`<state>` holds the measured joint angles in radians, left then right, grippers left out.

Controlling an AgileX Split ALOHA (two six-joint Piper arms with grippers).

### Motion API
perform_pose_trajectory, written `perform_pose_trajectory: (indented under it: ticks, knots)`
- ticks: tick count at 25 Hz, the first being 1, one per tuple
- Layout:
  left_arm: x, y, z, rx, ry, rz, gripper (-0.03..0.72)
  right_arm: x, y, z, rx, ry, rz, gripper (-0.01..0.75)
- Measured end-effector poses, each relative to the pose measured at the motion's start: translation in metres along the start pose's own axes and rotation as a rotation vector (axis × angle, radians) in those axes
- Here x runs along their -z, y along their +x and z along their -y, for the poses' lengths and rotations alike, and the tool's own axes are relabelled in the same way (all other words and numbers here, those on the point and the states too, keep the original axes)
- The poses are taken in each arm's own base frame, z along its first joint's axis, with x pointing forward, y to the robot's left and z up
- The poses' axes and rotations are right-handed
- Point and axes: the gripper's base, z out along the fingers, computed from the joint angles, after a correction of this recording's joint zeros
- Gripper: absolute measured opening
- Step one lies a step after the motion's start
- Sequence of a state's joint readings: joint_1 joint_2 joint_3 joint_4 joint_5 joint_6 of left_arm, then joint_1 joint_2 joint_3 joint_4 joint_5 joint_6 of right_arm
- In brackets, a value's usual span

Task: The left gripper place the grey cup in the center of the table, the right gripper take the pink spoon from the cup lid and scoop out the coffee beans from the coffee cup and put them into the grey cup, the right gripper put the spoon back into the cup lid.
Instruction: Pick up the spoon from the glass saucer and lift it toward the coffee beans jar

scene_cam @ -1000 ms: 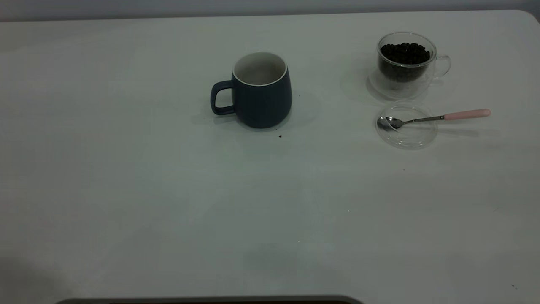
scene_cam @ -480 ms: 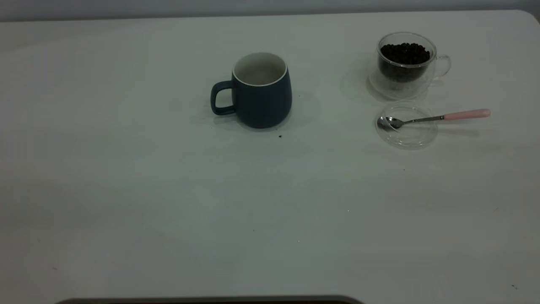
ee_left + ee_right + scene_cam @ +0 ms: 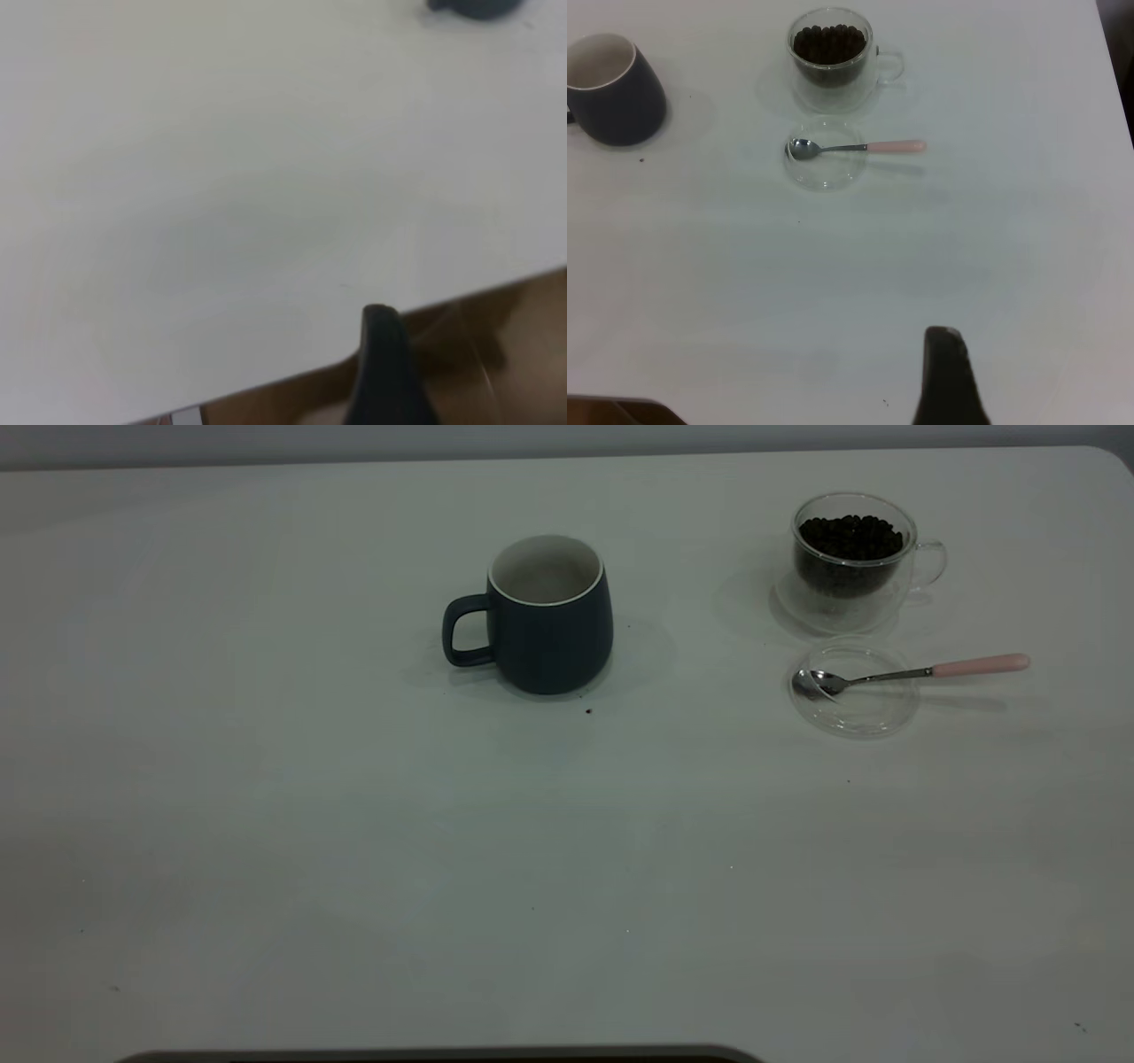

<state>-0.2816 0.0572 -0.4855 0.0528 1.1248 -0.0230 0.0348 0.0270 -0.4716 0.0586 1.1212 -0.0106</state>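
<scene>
The grey cup [image 3: 549, 624] stands upright near the middle of the table [image 3: 354, 850], handle toward the left, white inside showing. At the far right the clear coffee cup [image 3: 850, 576] holds coffee beans [image 3: 850, 536]. Just in front of it lies the cup lid [image 3: 855, 708], with the pink spoon [image 3: 912, 673] resting in it, bowl on the glass and pink handle sticking out to the right. Neither arm shows in the exterior view. My left gripper [image 3: 383, 363] hangs over the table's near edge, far from the grey cup [image 3: 478, 7]. My right gripper [image 3: 946, 376] is well short of the spoon [image 3: 859, 147].
A dark crumb [image 3: 588, 710] lies just in front of the grey cup. In the left wrist view the table's edge runs past, with brown floor [image 3: 505, 354] beyond it. Bare tabletop spreads across the left and front.
A dark shadow at the table's near left corner has faded away. The cups, lid and spoon have not moved.
</scene>
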Motion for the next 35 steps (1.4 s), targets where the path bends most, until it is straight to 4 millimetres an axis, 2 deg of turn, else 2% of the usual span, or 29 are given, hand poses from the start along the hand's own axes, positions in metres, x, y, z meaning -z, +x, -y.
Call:
perform_pose_trajectory:
  ticks: [8,24,28,35]
  knots:
    - [0.007,0.008,0.003,0.140,-0.156,0.059,0.567,0.000,0.000,0.000,0.000,0.000,0.000,0.557]
    - [0.008,0.009,0.003,0.142,-0.158,0.059,0.567,0.000,0.000,0.000,-0.001,-0.001,0.000,0.557]
    - [0.008,0.009,0.003,0.142,-0.158,0.059,0.567,0.000,-0.001,-0.004,-0.033,-0.046,0.006,0.557]
    - [0.008,0.009,0.003,0.142,-0.158,0.059,0.567,-0.012,-0.019,-0.013,-0.115,-0.150,0.009,0.569]
